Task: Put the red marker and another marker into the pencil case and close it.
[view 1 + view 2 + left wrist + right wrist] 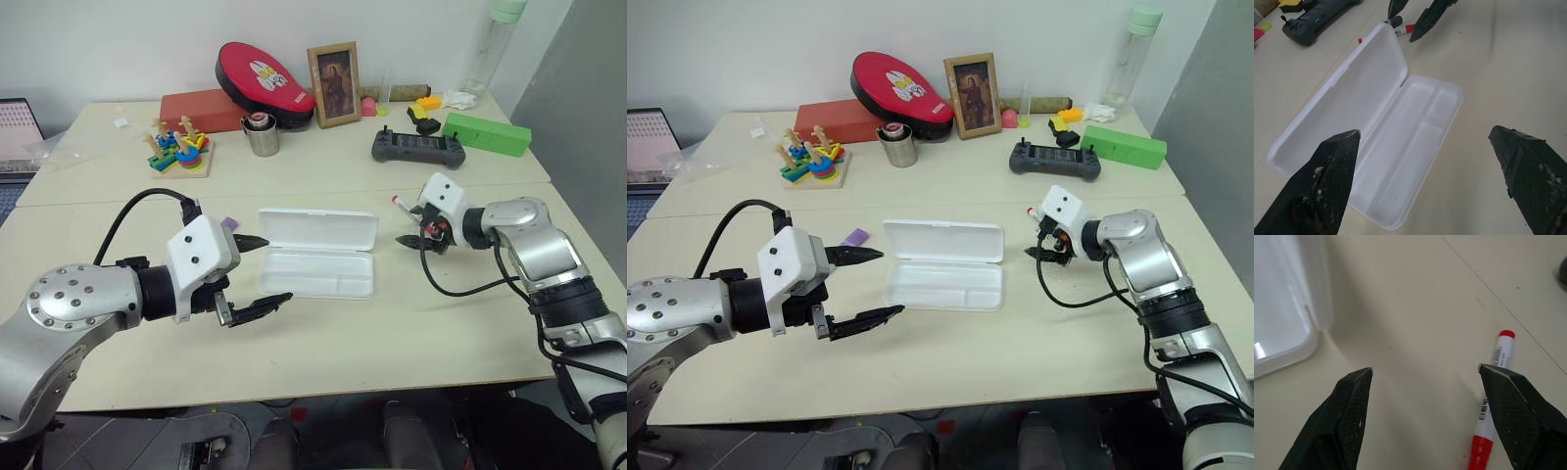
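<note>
Nearest the camera, the left claw (257,272) hangs above the near left part of the tabletop (411,323), its two black fingers spread wide and grasping nothing. Its tips point right, toward the pencil case (318,253), and stop just short of the case's left end.

The pencil case lies at the middle of the tabletop, open and flat. The lid is folded back on the far side; the tray is on the near side. Both halves are empty.

Another marker (229,224), lavender, lies on the tabletop just left of the lid's far left corner, partly hidden behind the left claw's housing.

The right claw (1040,242) is right of the case, fingers parted and released, holding nothing. In the right wrist view the red marker (1492,403) lies on the tabletop beside one finger (1520,418), which partly covers it. Whether they touch cannot be told. The marker is outside the case, well apart from its right end.

Along the far edge stand a green box (487,133), a black controller (418,149), a framed picture (334,83), a metal cup (262,135) and a stacking toy (178,149).
</note>
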Motion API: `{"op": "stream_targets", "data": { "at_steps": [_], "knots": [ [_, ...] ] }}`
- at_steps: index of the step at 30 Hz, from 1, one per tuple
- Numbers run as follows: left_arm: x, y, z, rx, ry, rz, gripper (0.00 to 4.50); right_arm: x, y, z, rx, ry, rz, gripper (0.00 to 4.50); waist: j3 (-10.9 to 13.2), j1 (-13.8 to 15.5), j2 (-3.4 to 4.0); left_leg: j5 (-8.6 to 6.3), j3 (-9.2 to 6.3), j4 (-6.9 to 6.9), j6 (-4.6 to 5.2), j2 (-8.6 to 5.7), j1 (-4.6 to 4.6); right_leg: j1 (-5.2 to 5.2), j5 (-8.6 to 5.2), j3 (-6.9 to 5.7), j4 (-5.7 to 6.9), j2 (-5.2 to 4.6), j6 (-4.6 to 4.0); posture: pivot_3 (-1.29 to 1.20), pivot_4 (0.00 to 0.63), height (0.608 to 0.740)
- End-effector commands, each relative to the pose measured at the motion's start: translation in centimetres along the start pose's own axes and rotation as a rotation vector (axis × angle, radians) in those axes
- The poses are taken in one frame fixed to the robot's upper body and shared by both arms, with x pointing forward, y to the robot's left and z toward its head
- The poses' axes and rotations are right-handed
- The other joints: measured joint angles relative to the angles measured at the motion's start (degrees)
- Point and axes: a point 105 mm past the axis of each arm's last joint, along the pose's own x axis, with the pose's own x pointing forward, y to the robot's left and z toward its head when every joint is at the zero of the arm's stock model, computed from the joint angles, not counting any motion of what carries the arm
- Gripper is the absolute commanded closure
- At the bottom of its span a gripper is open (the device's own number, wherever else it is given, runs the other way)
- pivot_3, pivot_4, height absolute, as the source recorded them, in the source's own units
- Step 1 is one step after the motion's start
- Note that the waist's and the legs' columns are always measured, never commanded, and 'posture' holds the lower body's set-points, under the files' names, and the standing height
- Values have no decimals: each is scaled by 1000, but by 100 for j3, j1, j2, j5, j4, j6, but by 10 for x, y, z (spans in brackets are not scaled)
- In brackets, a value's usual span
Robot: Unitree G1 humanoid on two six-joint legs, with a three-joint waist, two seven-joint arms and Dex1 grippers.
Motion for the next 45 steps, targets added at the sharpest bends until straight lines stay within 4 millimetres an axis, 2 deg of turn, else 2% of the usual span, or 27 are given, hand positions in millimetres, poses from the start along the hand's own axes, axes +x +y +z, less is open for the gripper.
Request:
{"op": "stream_targets", "data": {
  "at_steps": [1,4,7,16,24,41,45],
  "knots": [
    [-2,2,5,11,-18,19,0,-4,-20,12,-8,-47,-96,869,0,1,0,0,0,0,0,0,0,0,0,0,2,0,0,0,150,740],
    [-2,3,2,5,-15,22,0,-1,-26,9,19,-43,-122,869,0,-2,0,0,0,1,1,0,0,0,0,0,2,0,0,0,150,740],
    [-2,2,-4,-14,-4,30,0,5,-40,-4,108,-12,-209,869,0,-25,0,0,0,2,1,0,3,1,0,0,4,0,0,0,150,740],
    [-1,3,-3,-17,-14,37,0,10,-41,-15,250,1,-205,869,1,-99,1,0,1,1,1,0,1,0,1,2,3,0,0,0,150,740],
    [-1,5,-3,-20,-15,40,0,11,-36,-16,308,-11,-182,869,1,-113,1,0,1,2,1,0,3,0,1,2,6,0,0,0,150,740],
    [-1,6,-4,-17,-16,50,0,17,-25,-19,317,1,-146,869,0,-124,1,0,1,2,1,0,3,0,1,2,7,0,0,0,150,740],
    [-1,6,-4,-12,-21,54,0,22,-22,-31,348,38,-138,869,0,-127,1,0,1,2,1,0,3,0,1,3,7,0,0,0,150,740]
  ]
}}
